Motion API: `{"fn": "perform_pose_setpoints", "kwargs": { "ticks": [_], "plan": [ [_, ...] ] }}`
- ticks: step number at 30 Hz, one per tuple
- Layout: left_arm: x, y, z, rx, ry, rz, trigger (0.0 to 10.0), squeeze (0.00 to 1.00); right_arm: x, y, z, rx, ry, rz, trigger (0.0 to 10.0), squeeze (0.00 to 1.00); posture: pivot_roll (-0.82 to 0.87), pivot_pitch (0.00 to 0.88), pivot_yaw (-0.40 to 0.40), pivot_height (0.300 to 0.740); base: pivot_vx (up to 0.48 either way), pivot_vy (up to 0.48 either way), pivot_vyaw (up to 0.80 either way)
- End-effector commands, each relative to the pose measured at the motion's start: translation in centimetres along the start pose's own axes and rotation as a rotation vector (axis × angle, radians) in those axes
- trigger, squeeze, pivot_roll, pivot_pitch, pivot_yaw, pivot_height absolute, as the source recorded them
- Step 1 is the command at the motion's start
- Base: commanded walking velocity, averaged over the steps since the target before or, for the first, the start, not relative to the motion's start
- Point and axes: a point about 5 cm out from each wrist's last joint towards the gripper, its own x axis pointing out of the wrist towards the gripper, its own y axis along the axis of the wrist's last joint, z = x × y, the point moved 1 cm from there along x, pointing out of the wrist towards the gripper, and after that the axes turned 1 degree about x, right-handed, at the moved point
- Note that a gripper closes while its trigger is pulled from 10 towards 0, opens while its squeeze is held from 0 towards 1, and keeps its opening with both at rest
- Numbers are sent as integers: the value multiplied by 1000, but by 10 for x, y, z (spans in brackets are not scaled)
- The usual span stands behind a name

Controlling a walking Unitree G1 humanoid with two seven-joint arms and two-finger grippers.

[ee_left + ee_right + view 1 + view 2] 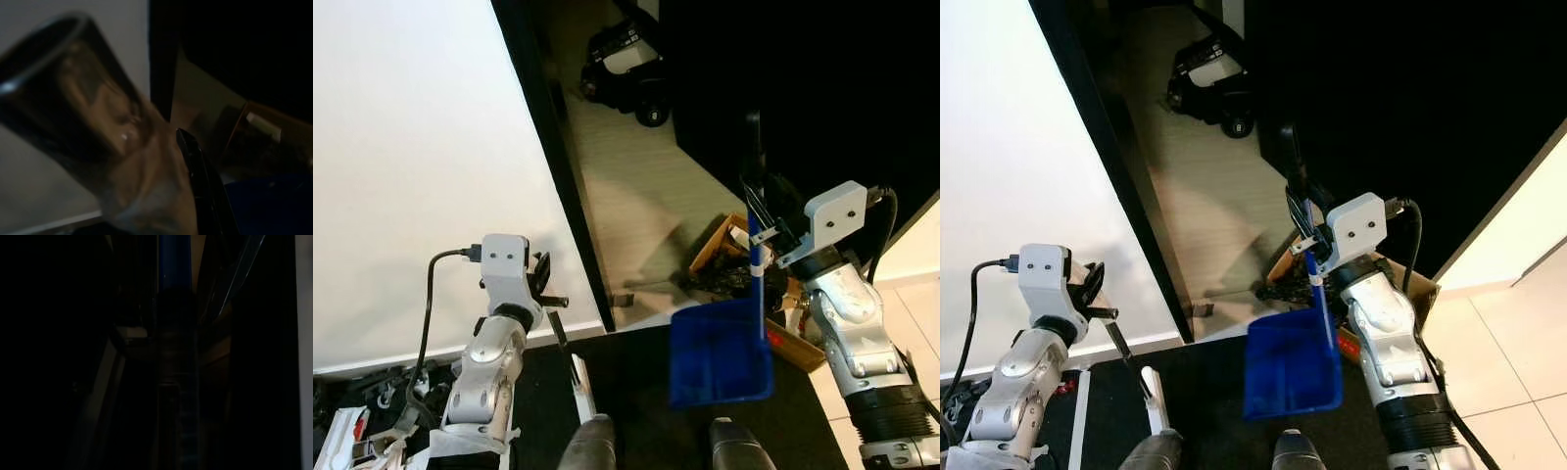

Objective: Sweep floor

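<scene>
Right hand (1307, 230) clamped on the blue dustpan (1291, 365) handle, pan hanging above the dark mat (1205, 392), near the cardboard box (729, 257). Left hand (548, 294) beside the white wall (411, 147); grip state impossible to tell.

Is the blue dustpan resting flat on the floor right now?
No. The blue dustpan hangs in the air by its handle, held up by the right gripper, with its pan facing the camera above the dark mat.
</scene>
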Motion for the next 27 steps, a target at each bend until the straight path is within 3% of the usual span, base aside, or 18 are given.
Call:
{"fn": "perform_pose_setpoints", "kwargs": {
  "ticks": [1, 10, 13, 27],
  "plan": [
    [-3, 3, 3, -33, 9, 8, 10000, 0, 11, 18, 2, 31, -15, 77, 10000, 0, 61, 52, 30, 740, 0, 0, 0],
    [-9, 0, 7, -92, 37, 4, 10000, 0, -3, -26, -21, 110, 4, -81, 10000, 0, 71, 54, 28, 740, 0, 0, 0],
    [-14, -2, 11, -88, 35, -12, 10000, 0, -12, -43, -40, 153, 38, -165, 10000, 0, 99, 66, 30, 740, 0, 320, 0],
    [-17, -3, 10, -80, 43, -24, 10000, 0, -19, -58, -51, 164, 60, -213, 10000, 0, 109, 67, 29, 740, 0, 480, 0]
  ]
}}
